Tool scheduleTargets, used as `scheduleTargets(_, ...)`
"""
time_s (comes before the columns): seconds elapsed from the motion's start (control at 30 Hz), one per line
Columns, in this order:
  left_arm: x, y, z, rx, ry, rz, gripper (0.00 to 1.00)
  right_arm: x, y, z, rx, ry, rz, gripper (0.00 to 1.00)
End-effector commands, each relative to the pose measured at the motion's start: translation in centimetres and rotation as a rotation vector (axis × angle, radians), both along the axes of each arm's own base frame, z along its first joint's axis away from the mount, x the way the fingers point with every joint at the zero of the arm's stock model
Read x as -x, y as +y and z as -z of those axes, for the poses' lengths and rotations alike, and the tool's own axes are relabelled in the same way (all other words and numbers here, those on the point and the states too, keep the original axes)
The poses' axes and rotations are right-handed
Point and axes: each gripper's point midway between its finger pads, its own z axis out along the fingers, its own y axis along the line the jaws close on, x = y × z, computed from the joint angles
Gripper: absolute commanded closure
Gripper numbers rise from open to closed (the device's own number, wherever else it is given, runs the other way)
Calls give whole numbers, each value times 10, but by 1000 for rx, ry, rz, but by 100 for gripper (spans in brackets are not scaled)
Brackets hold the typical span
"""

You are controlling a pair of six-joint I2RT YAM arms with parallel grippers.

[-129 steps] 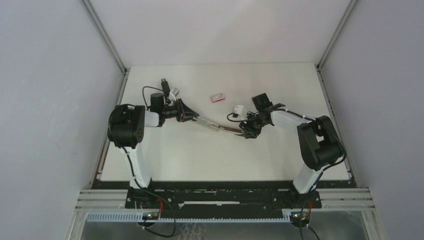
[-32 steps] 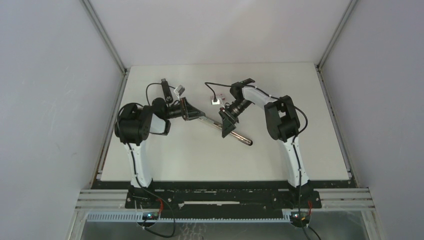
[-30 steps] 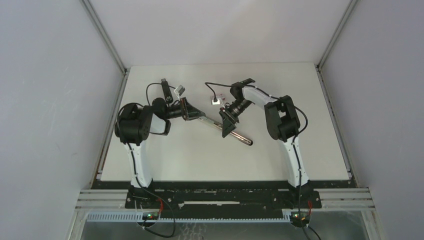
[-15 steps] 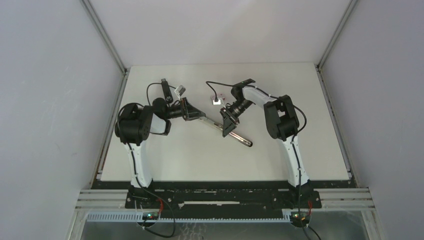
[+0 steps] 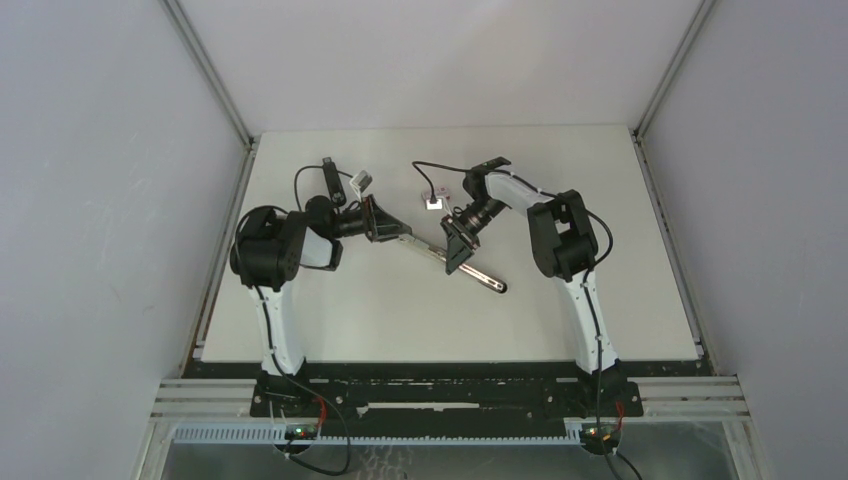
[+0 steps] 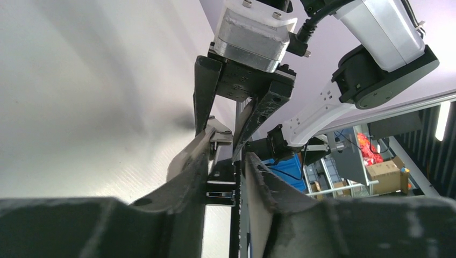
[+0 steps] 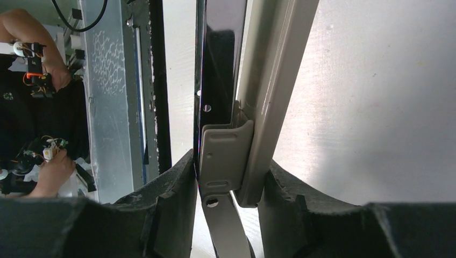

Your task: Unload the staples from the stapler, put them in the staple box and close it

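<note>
Against four seconds back, the right arm has swung in from the right side. The right jaws now clamp the middle of the opened-out stapler rather than its far tip. Over the last second almost nothing has shifted.

The left arm reaches rightward and low, and the left jaws are opening around the stapler's near end. The right arm folds at the elbow, its wrist doubling back down. One stretch of the stapler spans between the two sets of jaws. The rest sticks out past the right jaws, over the worktop. The staples themselves cannot be made out.
</note>
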Motion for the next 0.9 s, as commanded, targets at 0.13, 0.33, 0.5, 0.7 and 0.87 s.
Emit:
scheduleTargets(0.13,-3,7,-26,19,-92,-20,47,-2,5,-32,-97,-8,14,86)
scheduleTargets(0.33,-13,20,-24,20,-73,-62,38,1,4,-33,-95,-1,9,88)
scheduleTargets(0.5,-17,26,-22,20,-68,-82,36,2,3,-33,-94,2,8,96)
scheduleTargets(0.7,-20,32,-31,23,-84,-101,34,0,-1,-33,-74,-22,9,96)
scheduleTargets(0.87,-25,38,-35,20,-81,-124,31,-8,-6,-30,-44,-88,32,98)
